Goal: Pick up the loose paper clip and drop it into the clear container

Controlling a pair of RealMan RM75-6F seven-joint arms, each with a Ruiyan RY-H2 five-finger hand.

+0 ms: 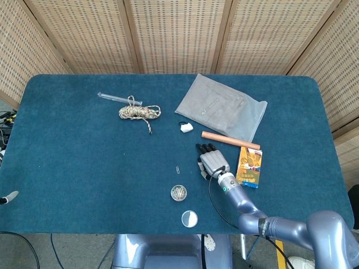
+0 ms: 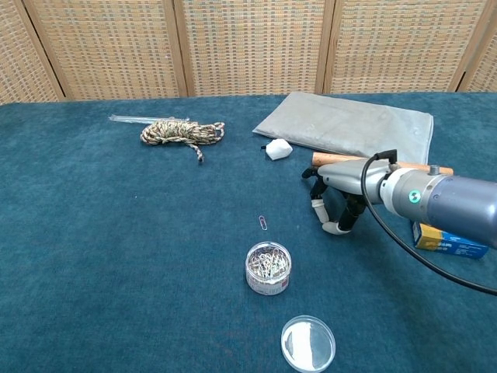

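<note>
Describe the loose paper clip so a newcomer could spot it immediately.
On the blue table, find the small clear container full of clips near the front edge, its lid lying off beside it. Just behind it lies the loose paper clip, alone on the cloth, left of the right hand: tiny, thin, silvery wire.

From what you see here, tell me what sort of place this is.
Probably a robot test or data-collection setup, not a home: a blue felt table laid out with unrelated odds and ends, wicker screens closing it off, and the right hand hovering over the cloth.
</note>
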